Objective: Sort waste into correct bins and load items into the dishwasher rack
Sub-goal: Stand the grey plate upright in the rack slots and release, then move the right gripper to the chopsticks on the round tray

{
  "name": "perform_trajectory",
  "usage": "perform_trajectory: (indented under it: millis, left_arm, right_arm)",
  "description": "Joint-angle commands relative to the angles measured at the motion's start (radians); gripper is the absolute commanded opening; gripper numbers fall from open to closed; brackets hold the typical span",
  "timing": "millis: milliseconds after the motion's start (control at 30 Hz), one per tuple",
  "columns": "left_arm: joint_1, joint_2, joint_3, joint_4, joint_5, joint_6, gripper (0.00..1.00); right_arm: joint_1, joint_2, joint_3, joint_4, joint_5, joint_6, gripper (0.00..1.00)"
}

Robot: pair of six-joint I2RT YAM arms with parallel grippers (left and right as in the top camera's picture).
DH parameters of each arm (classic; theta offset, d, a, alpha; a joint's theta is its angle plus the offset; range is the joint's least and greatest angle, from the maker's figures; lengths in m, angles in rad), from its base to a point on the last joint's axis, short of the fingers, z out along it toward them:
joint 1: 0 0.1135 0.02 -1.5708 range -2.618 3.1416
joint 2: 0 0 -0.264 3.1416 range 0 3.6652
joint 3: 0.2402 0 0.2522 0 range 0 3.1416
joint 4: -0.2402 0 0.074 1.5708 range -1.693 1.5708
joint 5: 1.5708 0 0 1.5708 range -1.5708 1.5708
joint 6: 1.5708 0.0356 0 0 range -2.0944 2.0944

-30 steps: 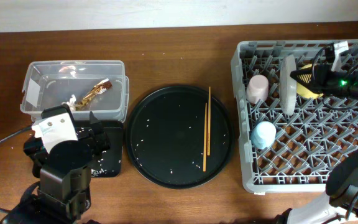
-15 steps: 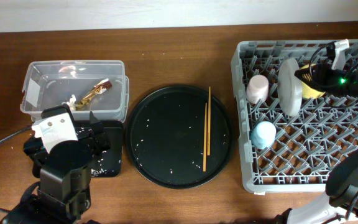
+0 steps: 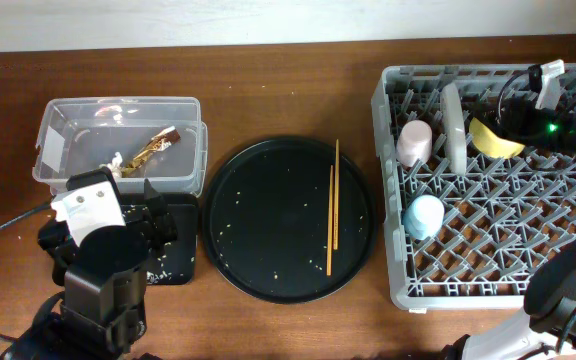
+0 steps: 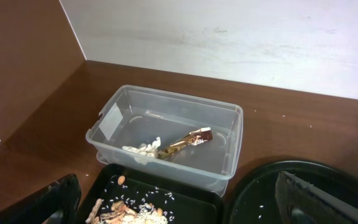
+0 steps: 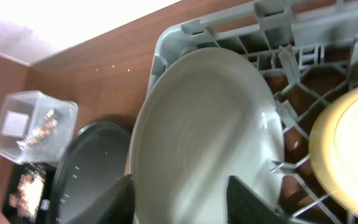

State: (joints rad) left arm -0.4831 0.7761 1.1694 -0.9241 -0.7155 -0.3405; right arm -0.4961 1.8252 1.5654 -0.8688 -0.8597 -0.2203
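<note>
You've got the pale green plate (image 3: 455,125) standing on edge in the dishwasher rack (image 3: 488,250), between the pink cup (image 3: 414,142) and the yellow bowl (image 3: 495,138), with your right claw (image 5: 185,202) partly open just beside it and your left claw (image 4: 176,186) gaping over the shallow black tray (image 4: 194,200).

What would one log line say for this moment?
plate upright in rack | bowl, pink cup, blue cup racked | chopsticks on round tray | wrapper, tissue in tub | both jaws open

plate (image 3: 454,128) upright — blocks rack's (image 3: 488,250) rear, near rows open
</note>
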Motion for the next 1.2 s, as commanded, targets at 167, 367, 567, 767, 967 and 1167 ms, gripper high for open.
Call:
perform_trajectory:
  millis: [167,367,567,767,967,1167]
  left_arm:
    - [0.003,0.000,0.010,0.002,-0.022,-0.014,0.99]
    - [0.003,0.000,0.010,0.002,-0.022,-0.014,0.99]
    - [0.003,0.000,0.010,0.002,-0.022,-0.014,0.99]
    - [0.003,0.000,0.010,0.002,-0.022,-0.014,0.99]
    - [0.003,0.000,0.010,0.002,-0.022,-0.014,0.99]
    - [0.003,0.000,0.010,0.002,-0.022,-0.014,0.99]
  right_arm:
    - [-0.002,-0.002,0.068,0.002,-0.050,0.077,0.57]
    - [0.027,-0.064,0.215,-0.153,0.037,0.083,0.56]
    - [0.172,-0.187,0.254,-0.332,0.206,0.084,0.49]
    - [0.435,-0.219,0.252,-0.512,0.446,0.186,0.46]
    - [0.682,-0.216,0.236,-0.505,0.625,0.399,0.46]
    - [0.809,-0.206,0.175,-0.432,0.625,0.596,0.99]
